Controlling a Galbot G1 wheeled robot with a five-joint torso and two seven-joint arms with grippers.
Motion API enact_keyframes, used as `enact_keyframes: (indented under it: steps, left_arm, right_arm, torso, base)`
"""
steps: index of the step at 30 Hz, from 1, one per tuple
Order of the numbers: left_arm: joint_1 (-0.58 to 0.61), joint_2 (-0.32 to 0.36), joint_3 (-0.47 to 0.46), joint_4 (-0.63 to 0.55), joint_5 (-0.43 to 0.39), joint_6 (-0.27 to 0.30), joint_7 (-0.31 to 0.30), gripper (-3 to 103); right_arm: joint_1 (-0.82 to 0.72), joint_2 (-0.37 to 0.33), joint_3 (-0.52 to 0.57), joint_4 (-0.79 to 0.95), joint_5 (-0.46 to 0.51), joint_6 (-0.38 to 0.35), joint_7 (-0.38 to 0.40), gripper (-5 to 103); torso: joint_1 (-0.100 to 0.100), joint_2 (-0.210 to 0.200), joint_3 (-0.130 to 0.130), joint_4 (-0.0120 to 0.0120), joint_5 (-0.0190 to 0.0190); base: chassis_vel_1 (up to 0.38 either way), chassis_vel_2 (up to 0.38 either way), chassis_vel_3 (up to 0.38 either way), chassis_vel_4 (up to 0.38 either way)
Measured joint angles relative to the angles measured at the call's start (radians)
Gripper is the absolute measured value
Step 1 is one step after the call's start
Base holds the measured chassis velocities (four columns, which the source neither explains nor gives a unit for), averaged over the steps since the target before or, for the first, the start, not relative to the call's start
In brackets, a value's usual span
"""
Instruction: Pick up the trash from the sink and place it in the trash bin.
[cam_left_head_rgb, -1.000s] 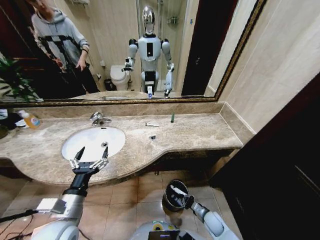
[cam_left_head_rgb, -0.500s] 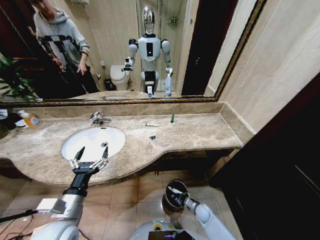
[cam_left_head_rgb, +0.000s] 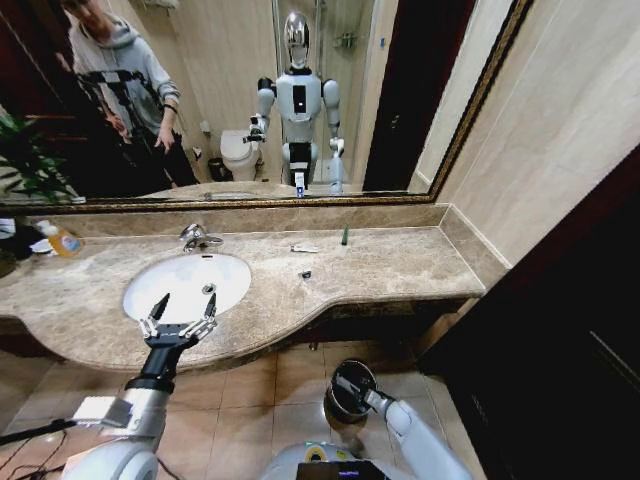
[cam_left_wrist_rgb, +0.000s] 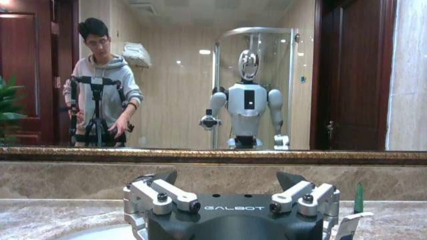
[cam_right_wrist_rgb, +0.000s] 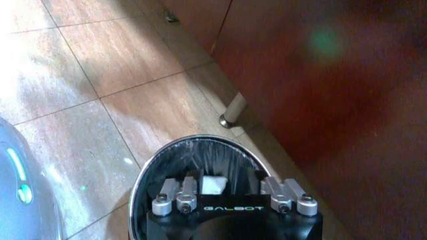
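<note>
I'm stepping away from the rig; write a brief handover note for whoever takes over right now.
Left gripper: open, empty, hovering over the front rim of the white oval sink.
Right gripper: low over the small round black trash bin on the floor, a white piece between its fingers.
On the marble countertop: slim white sachet, dark green tube, tiny dark bit.
Done: one piece brought to the bin. Left: the three countertop items.

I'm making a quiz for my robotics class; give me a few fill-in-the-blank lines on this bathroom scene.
1. The right gripper hangs over the trash ____.
2. The left gripper is open at the front edge of the ____.
3. The green tube stands on the counter near the ____.
4. The bin stands on the ____.

Missing words: bin; sink; mirror; floor
</note>
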Motion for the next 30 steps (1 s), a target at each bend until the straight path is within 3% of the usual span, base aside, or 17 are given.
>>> enact_keyframes:
  steps: [3,5,8,11,12,18,28,30]
  left_arm:
    - [0.000,0.000,0.000,0.000,0.000,0.000,0.000,100]
    - [0.000,0.000,0.000,0.000,0.000,0.000,0.000,100]
    - [0.000,0.000,0.000,0.000,0.000,0.000,0.000,100]
    - [0.000,0.000,0.000,0.000,0.000,0.000,0.000,100]
    - [0.000,0.000,0.000,0.000,0.000,0.000,0.000,100]
    - [0.000,0.000,0.000,0.000,0.000,0.000,0.000,100]
    - [0.000,0.000,0.000,0.000,0.000,0.000,0.000,100]
    - [0.000,0.000,0.000,0.000,0.000,0.000,0.000,100]
  right_arm:
    - [-0.011,-0.007,0.007,0.015,0.000,-0.002,0.000,61]
    - [-0.013,-0.009,0.008,0.018,0.000,-0.003,0.000,61]
    - [-0.024,-0.014,0.015,0.032,0.003,-0.004,0.001,77]
    - [-0.032,-0.017,0.019,0.039,0.006,-0.004,0.000,82]
    - [-0.038,-0.021,0.022,0.042,0.009,-0.004,0.001,93]
    - [-0.048,-0.030,0.032,0.052,0.019,0.002,0.001,100]
    - [-0.072,-0.046,0.035,0.097,0.036,0.002,0.003,100]
    - [-0.100,-0.064,0.040,0.145,0.075,0.001,0.003,100]
  torso:
    - [0.000,0.000,0.000,0.0000,0.0000]
    - [0.000,0.000,0.000,0.0000,-0.0001]
    - [0.000,0.000,0.000,0.0000,0.0000]
    - [0.000,0.000,0.000,0.0000,0.0000]
    - [0.000,0.000,0.000,0.0000,0.0000]
    - [0.000,0.000,0.000,0.0000,0.0000]
    - [0.000,0.000,0.000,0.0000,0.0001]
    - [0.000,0.000,0.000,0.0001,0.0003]
  base:
    - [0.000,0.000,0.000,0.000]
    - [0.000,0.000,0.000,0.000]
    - [0.000,0.000,0.000,0.000]
    - [0.000,0.000,0.000,0.000]
    - [0.000,0.000,0.000,0.000]
    - [0.000,0.000,0.000,0.000]
    - [0.000,0.000,0.000,0.000]
    - [0.000,0.000,0.000,0.000]
